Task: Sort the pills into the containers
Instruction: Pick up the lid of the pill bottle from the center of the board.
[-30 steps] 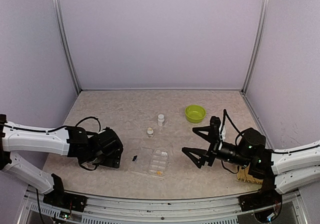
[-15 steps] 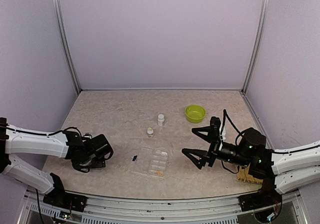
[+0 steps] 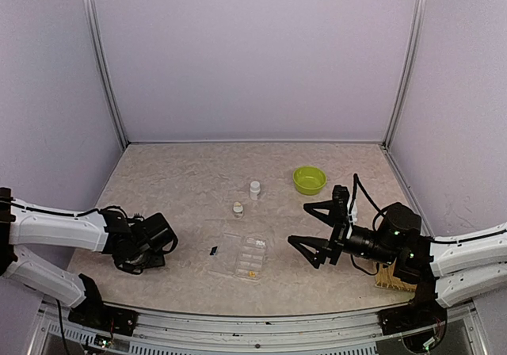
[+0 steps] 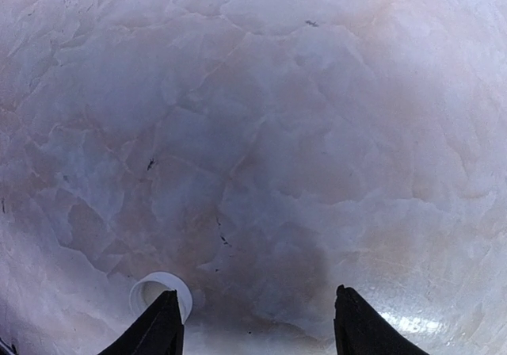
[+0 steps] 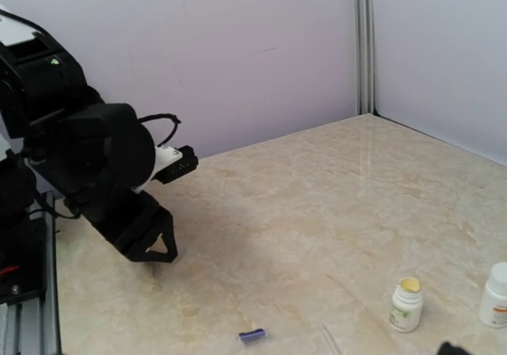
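The clear pill box (image 3: 244,257), whose compartments are the containers, lies flat at the table's middle front, with yellowish pills (image 3: 252,274) in its near end. One dark blue pill (image 3: 213,250) (image 5: 252,335) lies loose on the table just left of the box. My left gripper (image 3: 136,260) (image 4: 257,327) points down at bare table well left of that pill, open, with nothing between its fingers. A small white cap (image 4: 150,290) sits against its left fingertip (image 4: 162,327). My right gripper (image 3: 299,222) hovers open and wide, right of the box.
Two small white bottles (image 3: 255,189) (image 3: 238,209) stand behind the box; the nearer one (image 5: 407,304) is uncapped. A lime-green bowl (image 3: 309,180) sits at the back right. A wooden object (image 3: 388,280) lies by the right arm. Purple walls enclose the table.
My left arm has drawn back to the left, away from the loose pill and the box, and its jaws have narrowed. The right arm has not moved.
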Controlling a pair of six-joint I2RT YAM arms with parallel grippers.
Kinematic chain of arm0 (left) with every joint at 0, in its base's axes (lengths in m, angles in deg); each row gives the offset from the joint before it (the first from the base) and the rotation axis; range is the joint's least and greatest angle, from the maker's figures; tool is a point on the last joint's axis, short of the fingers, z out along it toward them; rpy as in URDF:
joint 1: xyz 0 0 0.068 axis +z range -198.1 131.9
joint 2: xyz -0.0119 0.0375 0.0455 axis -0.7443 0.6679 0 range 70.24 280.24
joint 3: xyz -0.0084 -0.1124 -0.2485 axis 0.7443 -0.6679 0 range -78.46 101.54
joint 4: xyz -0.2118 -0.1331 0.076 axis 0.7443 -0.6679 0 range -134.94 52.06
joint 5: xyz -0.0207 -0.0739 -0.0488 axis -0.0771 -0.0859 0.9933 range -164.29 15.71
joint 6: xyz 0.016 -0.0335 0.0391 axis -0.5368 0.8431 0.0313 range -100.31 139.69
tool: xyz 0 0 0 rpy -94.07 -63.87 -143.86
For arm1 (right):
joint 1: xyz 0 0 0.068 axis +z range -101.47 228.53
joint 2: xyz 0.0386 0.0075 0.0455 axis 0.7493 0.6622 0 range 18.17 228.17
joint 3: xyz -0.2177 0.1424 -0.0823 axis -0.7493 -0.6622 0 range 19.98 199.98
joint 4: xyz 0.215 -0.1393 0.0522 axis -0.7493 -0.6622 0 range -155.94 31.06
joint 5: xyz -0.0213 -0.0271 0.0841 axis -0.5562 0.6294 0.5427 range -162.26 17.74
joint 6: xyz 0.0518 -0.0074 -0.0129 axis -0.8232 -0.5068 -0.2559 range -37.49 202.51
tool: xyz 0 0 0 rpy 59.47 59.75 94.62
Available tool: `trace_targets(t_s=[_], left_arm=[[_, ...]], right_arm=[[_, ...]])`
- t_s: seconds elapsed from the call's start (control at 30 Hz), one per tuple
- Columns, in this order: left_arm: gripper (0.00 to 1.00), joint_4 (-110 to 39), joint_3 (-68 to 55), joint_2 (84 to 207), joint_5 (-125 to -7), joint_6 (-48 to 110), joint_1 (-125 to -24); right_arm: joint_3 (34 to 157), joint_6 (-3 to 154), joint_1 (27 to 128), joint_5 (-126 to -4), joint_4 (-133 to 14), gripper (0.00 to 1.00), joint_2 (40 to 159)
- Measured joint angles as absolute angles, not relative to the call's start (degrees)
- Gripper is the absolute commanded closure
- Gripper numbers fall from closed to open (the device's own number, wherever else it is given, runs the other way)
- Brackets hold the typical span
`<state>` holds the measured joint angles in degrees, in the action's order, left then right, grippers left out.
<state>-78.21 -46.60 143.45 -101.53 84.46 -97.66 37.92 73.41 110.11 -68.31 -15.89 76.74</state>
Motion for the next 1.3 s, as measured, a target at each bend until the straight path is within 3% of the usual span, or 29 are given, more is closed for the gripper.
trace_targets(t_s=[0.37,0.67,0.93,1.2,1.3], left_arm=[[0.36,-78.16,-47.76,143.49,-101.51,86.67,-97.00],[0.48,-76.48,-48.96,143.84,-101.40,86.63,-95.32],[0.67,-75.58,-48.96,144.37,-101.58,85.71,-94.03],[0.98,-75.17,-48.96,144.23,-101.32,84.51,-93.15],[1.00,-74.21,-48.94,143.99,-101.03,83.96,-93.13]], right_arm=[[37.92,73.45,110.11,-68.31,-15.96,0.00,76.74],[37.92,73.65,110.11,-68.31,-16.31,0.00,76.74],[37.92,73.85,110.11,-68.34,-16.72,0.00,76.74],[37.92,73.94,110.11,-68.40,-17.40,0.00,76.54],[37.92,73.94,110.11,-68.40,-17.58,0.00,76.39]])
